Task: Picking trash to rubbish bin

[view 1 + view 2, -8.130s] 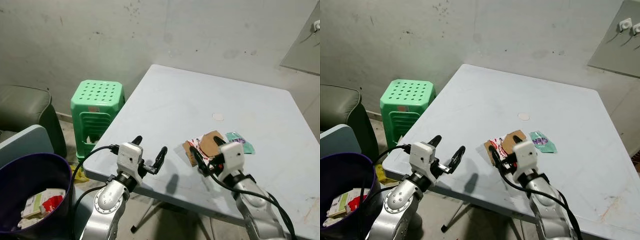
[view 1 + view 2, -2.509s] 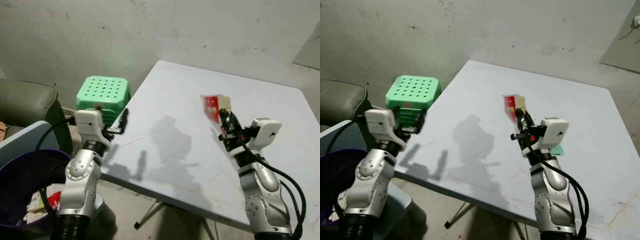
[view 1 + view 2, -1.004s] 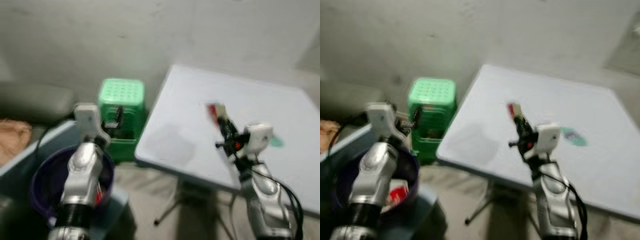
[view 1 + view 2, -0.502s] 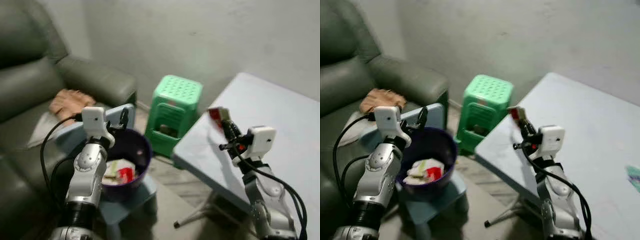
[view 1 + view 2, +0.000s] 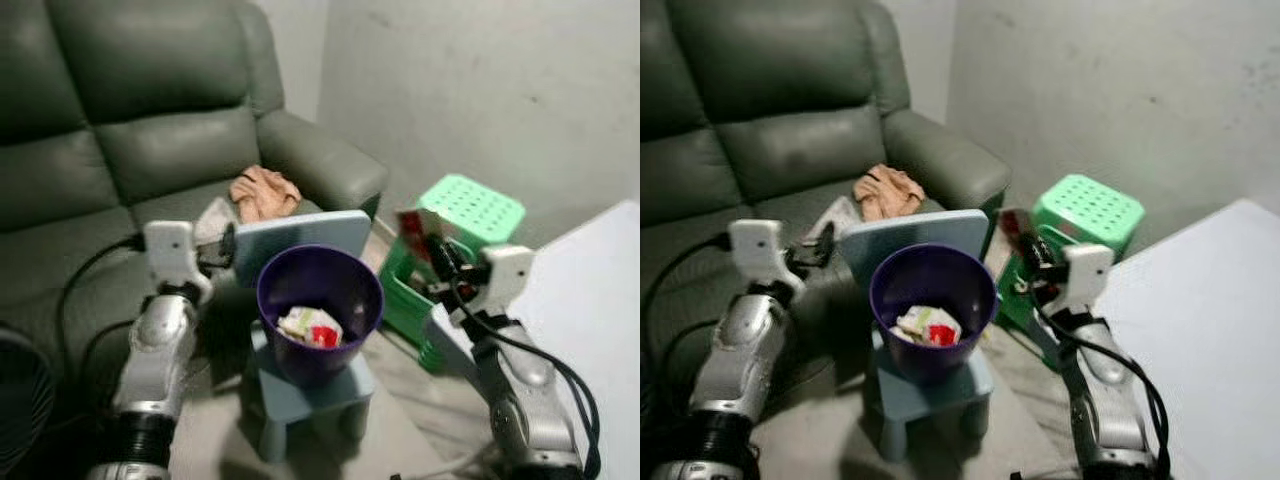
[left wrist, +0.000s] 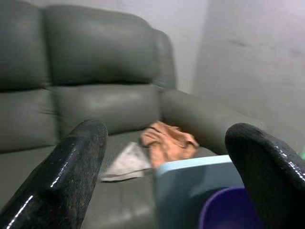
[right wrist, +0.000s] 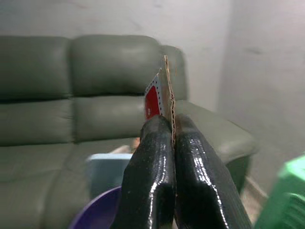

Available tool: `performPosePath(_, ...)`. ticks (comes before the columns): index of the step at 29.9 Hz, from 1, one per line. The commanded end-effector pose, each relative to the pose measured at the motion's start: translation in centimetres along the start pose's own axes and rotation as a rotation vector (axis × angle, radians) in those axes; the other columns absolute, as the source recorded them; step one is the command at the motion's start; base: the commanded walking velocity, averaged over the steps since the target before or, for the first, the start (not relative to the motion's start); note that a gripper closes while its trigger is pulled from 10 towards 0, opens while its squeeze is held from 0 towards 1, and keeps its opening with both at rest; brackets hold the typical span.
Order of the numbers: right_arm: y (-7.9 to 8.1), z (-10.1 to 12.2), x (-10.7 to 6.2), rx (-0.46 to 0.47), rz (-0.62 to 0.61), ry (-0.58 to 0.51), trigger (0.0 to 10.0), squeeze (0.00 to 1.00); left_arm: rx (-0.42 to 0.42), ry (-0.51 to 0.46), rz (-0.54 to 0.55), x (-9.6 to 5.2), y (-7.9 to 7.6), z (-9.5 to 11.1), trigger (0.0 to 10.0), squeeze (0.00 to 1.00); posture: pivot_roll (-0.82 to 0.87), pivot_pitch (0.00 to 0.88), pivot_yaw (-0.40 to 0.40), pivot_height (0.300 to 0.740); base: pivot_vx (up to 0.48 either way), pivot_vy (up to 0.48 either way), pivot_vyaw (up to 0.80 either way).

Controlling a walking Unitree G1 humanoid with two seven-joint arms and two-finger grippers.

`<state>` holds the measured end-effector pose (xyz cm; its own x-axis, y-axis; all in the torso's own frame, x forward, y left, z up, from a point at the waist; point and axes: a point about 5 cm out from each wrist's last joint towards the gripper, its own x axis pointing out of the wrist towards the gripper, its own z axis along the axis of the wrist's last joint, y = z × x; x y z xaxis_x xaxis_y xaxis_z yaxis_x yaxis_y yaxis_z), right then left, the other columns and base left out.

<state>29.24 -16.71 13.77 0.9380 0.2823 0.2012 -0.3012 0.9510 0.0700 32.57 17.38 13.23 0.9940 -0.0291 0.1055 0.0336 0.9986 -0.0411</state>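
Observation:
A purple rubbish bin (image 5: pixel 320 290) stands on a small light-blue chair (image 5: pixel 300 235), with several bits of trash (image 5: pixel 310 327) inside. My right gripper (image 5: pixel 436 252) is shut on a flat piece of cardboard with a red printed face (image 5: pixel 413 226). It holds the piece upright just right of the bin's rim, in front of the green stool. In the right wrist view the cardboard (image 7: pixel 163 90) sticks up from between the pressed fingers (image 7: pixel 152 157). My left gripper (image 5: pixel 228 245) is open and holds nothing, left of the bin beside the chair back. Its fingers (image 6: pixel 81 157) stand wide apart.
A grey sofa (image 5: pixel 130 130) runs behind the bin, with an orange cloth (image 5: pixel 262 190) and a paper (image 5: pixel 210 215) on its seat. A green plastic stool (image 5: pixel 470 210) stands right of the bin. The white table's corner (image 5: pixel 600 290) is at the right edge. A fan (image 5: pixel 20 390) sits lower left.
The camera has swung left from the table toward the sofa, so the bin now sits between my arms. My right gripper still holds the cardboard; the left stays open.

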Motion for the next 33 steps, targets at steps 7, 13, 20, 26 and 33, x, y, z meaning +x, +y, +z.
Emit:
performPosePath(7,-0.7,-0.2,-0.2,0.023,-0.023,0.013,10.0,0.0,-0.044,0.021,-0.081,-0.2,-2.2,-0.3,10.0,0.0,0.04,0.0,-0.099,0.74,0.0,0.0,0.23)
performPosePath(13,-0.4,-0.5,-0.2,0.018,0.011,0.034,10.0,0.0,-0.046,0.017,-0.071,-0.1,-2.0,-0.1,10.0,0.0,0.04,0.0,-0.101,0.74,0.127,0.0,0.0)
performPosePath(20,-0.2,-0.9,-0.1,0.005,0.045,0.061,10.0,0.0,-0.051,0.015,-0.066,-0.1,-1.9,0.1,10.0,0.0,0.04,0.0,-0.105,0.74,0.283,0.0,0.0)
performPosePath(26,0.0,-1.4,-0.1,-0.006,0.07,0.116,10.0,0.0,-0.045,0.014,-0.053,-0.2,-1.9,0.0,10.0,0.0,0.04,0.0,-0.108,0.74,0.126,0.0,0.0)
performPosePath(33,0.2,-2.4,0.6,-0.053,0.119,0.211,10.0,0.0,-0.047,-0.004,-0.08,-1.0,-3.0,-0.1,10.0,0.0,0.05,0.0,-0.12,0.74,0.0,0.0,0.0)
